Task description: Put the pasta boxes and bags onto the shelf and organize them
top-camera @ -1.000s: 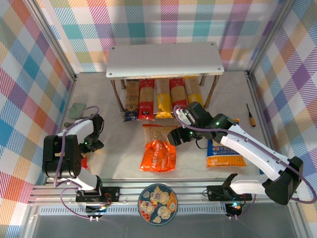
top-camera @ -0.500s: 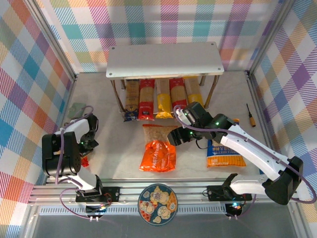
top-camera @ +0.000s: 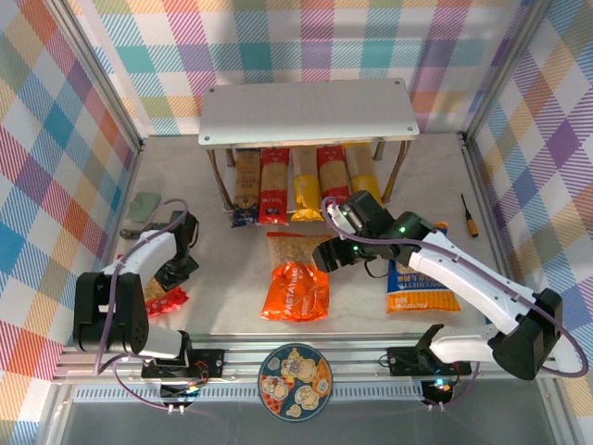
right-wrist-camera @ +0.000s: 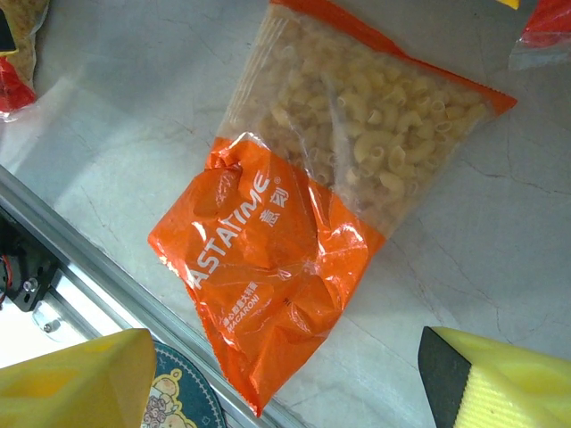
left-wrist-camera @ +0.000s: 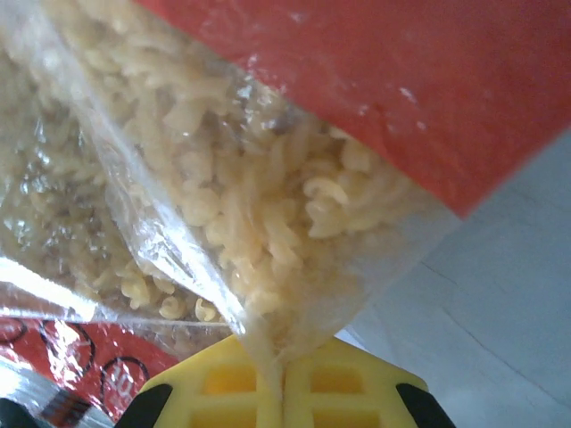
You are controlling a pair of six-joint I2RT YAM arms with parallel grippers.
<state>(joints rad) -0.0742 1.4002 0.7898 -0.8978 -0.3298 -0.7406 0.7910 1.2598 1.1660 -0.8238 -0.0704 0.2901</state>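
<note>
Left of shelf, near side: L gripper now clamped on red bag.
Was wide a sec ago; corner's pinched, so lift can prob. start. R gripper hangs wide over orange bag.

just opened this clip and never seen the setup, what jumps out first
The bright orange bag of macaroni lies in the middle of the table, with the right hand open above it. Near the left edge, the left hand is shut on the edge of the red bag. Five long packs lie side by side under the grey shelf.
</note>
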